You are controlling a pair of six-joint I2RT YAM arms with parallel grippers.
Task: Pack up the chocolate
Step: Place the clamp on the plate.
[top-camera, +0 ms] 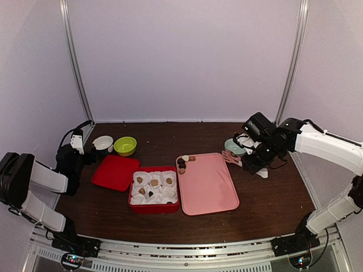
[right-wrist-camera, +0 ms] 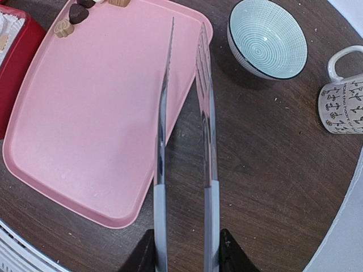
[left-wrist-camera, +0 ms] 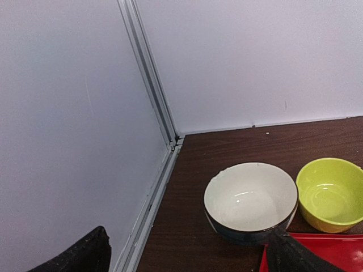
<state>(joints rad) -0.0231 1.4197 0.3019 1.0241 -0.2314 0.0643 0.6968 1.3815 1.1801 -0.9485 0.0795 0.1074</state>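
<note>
A few chocolate pieces point(top-camera: 182, 164) lie in the far left corner of the pink tray point(top-camera: 210, 190); the right wrist view shows these pieces point(right-wrist-camera: 71, 18) at its top left. More chocolate point(top-camera: 154, 182) sits in white paper cups inside the red box point(top-camera: 153, 207). My right gripper point(right-wrist-camera: 184, 260) is shut on the handles of long metal tongs point(right-wrist-camera: 161, 124). The tongs' tips stand apart over the tray's right edge with nothing between them. My left gripper point(left-wrist-camera: 187, 260) is open and holds nothing, at the far left beside the white bowl point(left-wrist-camera: 250, 201).
A green bowl point(left-wrist-camera: 330, 195) stands right of the white bowl, and a red lid point(top-camera: 115, 171) lies in front of both. A blue-patterned bowl point(right-wrist-camera: 267, 38) and a white mug point(right-wrist-camera: 342, 103) stand right of the tray. The enclosure wall and rail point(left-wrist-camera: 150, 198) run close to my left gripper.
</note>
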